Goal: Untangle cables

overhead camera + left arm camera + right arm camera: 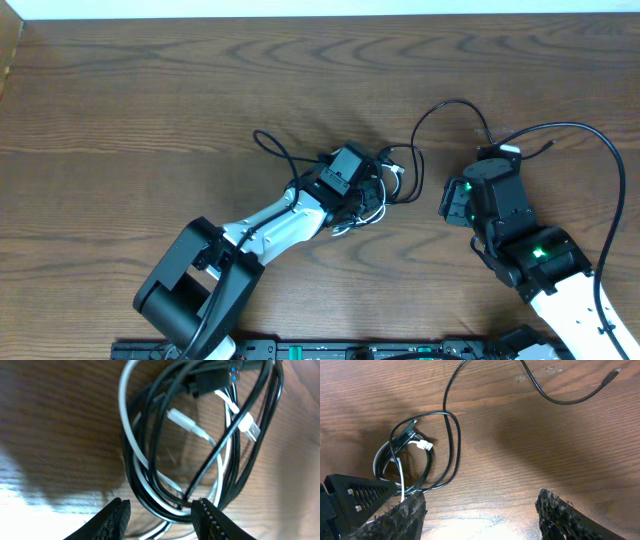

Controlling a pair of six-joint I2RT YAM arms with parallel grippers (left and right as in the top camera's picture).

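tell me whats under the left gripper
The left gripper hangs open over a tangle of black and white cables on the wood table. From overhead it hides part of the coil.

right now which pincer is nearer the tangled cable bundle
Left. The left pincer straddles the cable bundle; the right pincer hangs apart over bare table beside it.

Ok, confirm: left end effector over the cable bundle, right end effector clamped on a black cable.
Wrong on the right end effector: the right wrist view shows it open, holding nothing. The left end effector is over the cable bundle.
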